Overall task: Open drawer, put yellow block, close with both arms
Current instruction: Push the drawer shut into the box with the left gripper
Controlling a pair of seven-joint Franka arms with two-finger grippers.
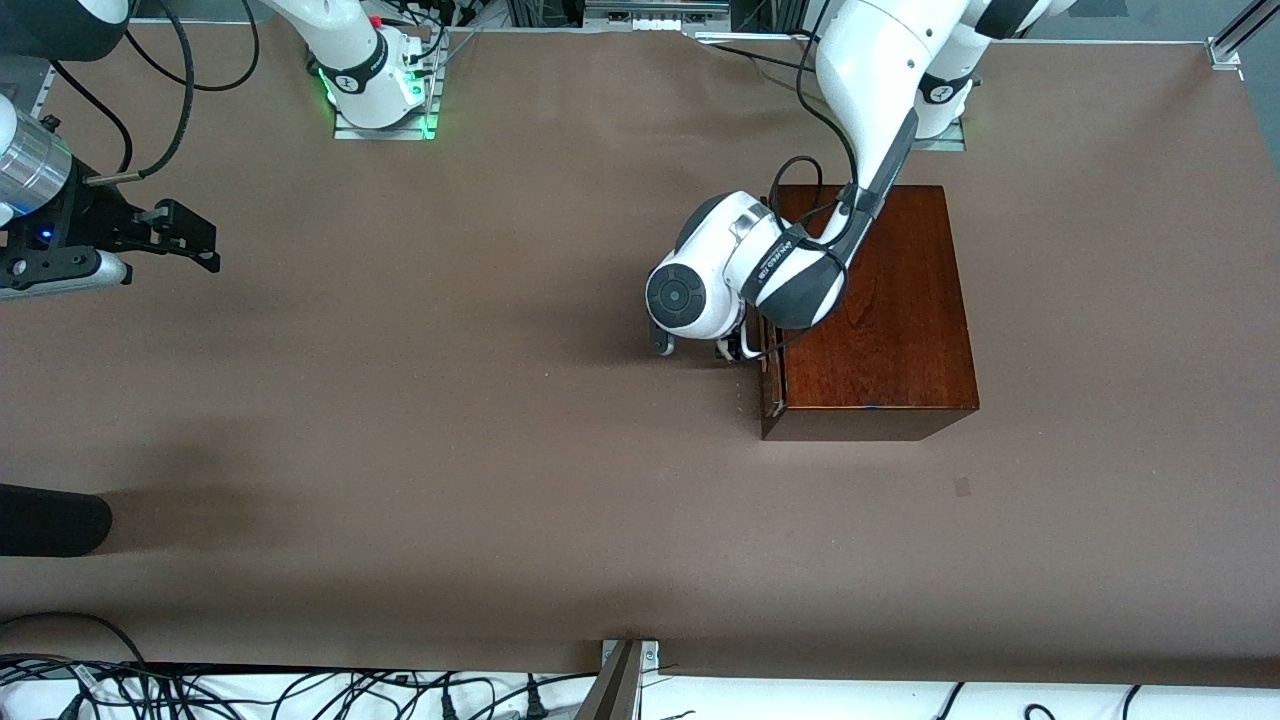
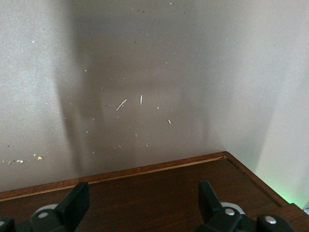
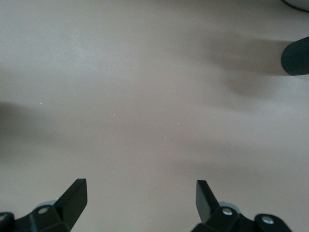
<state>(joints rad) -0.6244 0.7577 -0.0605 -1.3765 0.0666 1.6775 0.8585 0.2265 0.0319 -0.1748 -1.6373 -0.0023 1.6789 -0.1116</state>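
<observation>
Nine o'clock edge of the table: the right gripper (image 1: 190,240) hangs over bare brown table (image 1: 450,420), waiting, its fingers (image 3: 72,198) spread wide with nothing between them. Across at about two o'clock from centre sits the dark box (image 1: 880,310), its drawer (image 1: 768,385) shut flush. The left gripper (image 1: 700,347) is low at the box's nine o'clock side, just beside the drawer front, fingers (image 2: 72,205) parted and empty
</observation>
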